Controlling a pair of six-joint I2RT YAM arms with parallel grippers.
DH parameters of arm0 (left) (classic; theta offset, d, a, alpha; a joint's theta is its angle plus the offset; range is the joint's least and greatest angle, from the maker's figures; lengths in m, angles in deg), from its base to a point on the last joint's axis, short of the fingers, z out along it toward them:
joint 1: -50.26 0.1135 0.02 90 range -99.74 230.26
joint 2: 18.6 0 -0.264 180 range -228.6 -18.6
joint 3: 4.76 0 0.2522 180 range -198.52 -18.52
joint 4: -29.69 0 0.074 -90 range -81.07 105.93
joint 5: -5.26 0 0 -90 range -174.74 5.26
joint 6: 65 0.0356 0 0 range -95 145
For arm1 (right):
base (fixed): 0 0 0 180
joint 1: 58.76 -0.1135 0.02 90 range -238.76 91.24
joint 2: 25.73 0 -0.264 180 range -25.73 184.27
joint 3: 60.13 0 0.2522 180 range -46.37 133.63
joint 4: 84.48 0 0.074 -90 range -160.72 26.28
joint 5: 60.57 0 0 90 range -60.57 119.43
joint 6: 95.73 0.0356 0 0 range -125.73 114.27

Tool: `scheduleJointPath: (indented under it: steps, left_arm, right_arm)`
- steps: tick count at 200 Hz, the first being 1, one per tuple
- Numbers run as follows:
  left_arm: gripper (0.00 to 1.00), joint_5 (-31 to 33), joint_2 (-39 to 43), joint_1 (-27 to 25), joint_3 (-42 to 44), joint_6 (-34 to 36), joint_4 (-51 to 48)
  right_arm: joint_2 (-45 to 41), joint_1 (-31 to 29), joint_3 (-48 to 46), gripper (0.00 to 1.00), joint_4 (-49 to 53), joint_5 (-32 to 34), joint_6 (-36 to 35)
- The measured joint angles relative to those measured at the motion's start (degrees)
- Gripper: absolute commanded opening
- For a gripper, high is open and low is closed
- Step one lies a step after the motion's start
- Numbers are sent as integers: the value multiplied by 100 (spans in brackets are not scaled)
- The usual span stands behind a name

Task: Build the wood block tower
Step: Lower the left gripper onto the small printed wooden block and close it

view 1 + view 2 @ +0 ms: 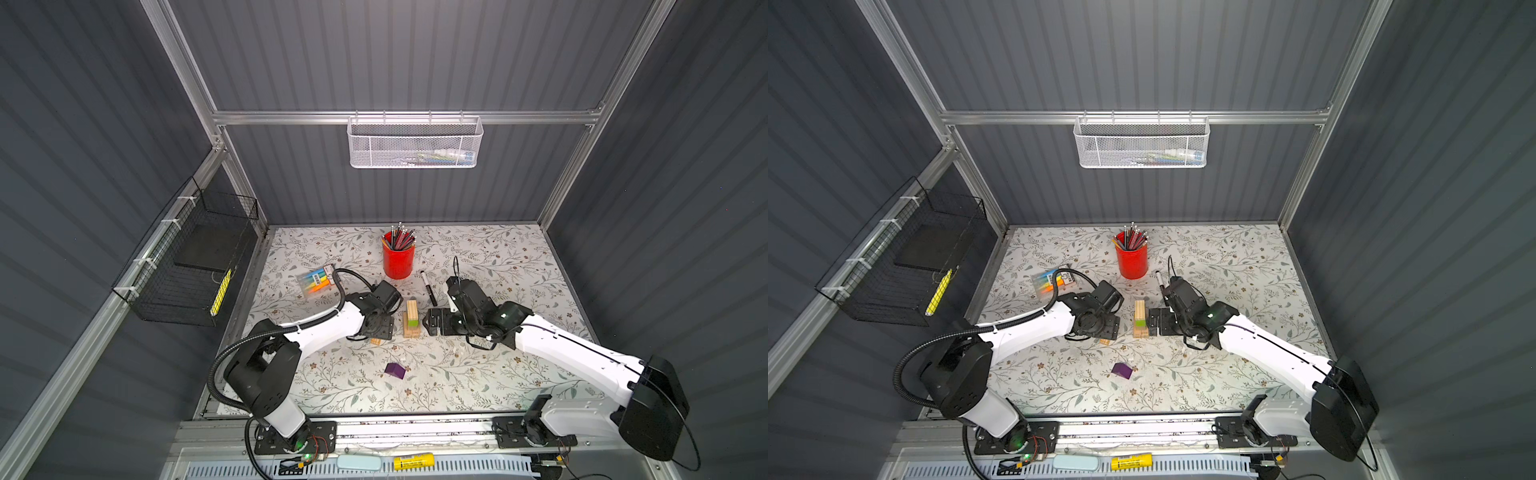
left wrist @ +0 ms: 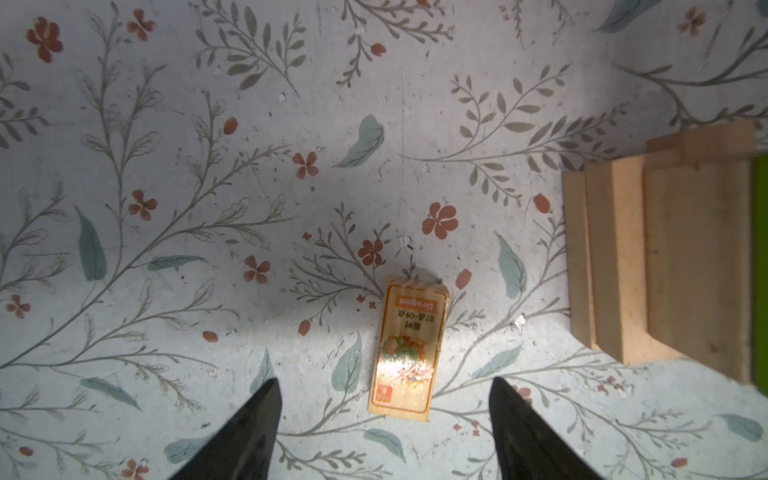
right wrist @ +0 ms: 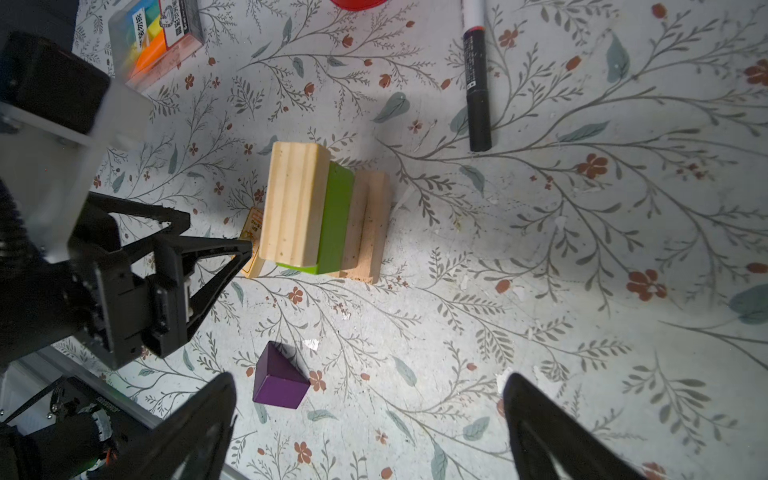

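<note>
Your wood block tower (image 1: 411,320) stands mid-desk, between the two arms and nearer you than the red cup (image 1: 398,259). It has pale tan bricks at the bottom, the lime-green block (image 3: 336,224) on them, and one tan brick (image 3: 293,203) on top. In the right wrist view the layers do not sit square: each is offset sideways from the one below, so the stack looks stepped.

A loose tan block with a printed label (image 2: 409,349) lies flat on the desk (image 1: 498,374), just beside the tower's base on its left in both top views. Your left claw (image 2: 384,386) is over this block. Its jaws are apart with one fingertip (image 2: 272,388) on each side, and there is a clear gap between each tip and the wood, so nothing is gripped. The purple block (image 1: 395,370) lies on its own toward the front edge, well apart from the tower.

Your right claw (image 3: 372,378) hangs just to the right of the tower in both top views. Its jaws are spread wide and it holds nothing. Its wrist view shows the purple block on the desk below, close to one fingertip (image 3: 224,386).

Farther back, the black marker (image 1: 428,288) lies between the red cup and the right arm. A clear pack of coloured highlighters (image 1: 316,282) lies behind the left arm. A white mesh basket (image 1: 413,143) hangs on the back rail, and a black wire basket (image 1: 187,266) hangs on the left wall.
</note>
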State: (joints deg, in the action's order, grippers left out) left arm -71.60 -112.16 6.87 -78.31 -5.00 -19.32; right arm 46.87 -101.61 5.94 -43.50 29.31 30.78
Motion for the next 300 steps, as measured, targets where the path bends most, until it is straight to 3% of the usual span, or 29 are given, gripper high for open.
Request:
scheduleJointPath:
  steps: [104,300]
  left_arm:
    - [56,-240,-470,0,-59,-214,208]
    - [39,-225,-793,33,-96,-527,365]
  right_arm:
    - [-90,125,-120,99,-155,-42,61]
    - [-87,195,-219,99,-295,-129,120]
